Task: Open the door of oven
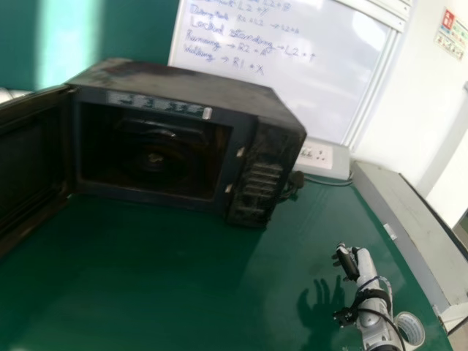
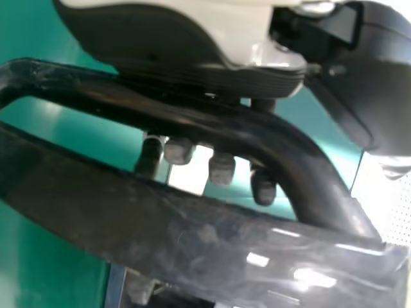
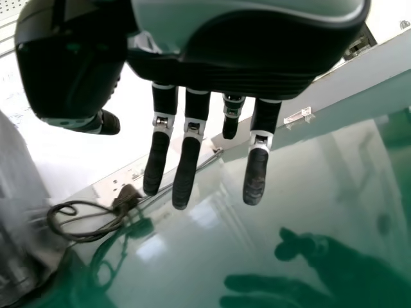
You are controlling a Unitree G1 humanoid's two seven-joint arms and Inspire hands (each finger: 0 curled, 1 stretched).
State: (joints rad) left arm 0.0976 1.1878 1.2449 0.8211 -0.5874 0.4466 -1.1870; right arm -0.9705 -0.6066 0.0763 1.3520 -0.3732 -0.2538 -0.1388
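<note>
Gripping the glossy handle [image 2: 212,122] with curled left hand [image 2: 221,169]. Best held mid-bar — likely stiff, slippery. Guide the microwave door [image 1: 33,153], wide open toward the tabletop's [image 1: 146,278] left edge, gently — probably light. Holding the right hand [image 1: 351,265] open near the right edge.

The oven [image 1: 191,89] is black, the table [image 1: 153,270] plain green. Blue writing [image 1: 234,35] lines the white board [image 1: 307,80]. The oven's dim inside [image 1: 157,164] looks perhaps brownish.
</note>
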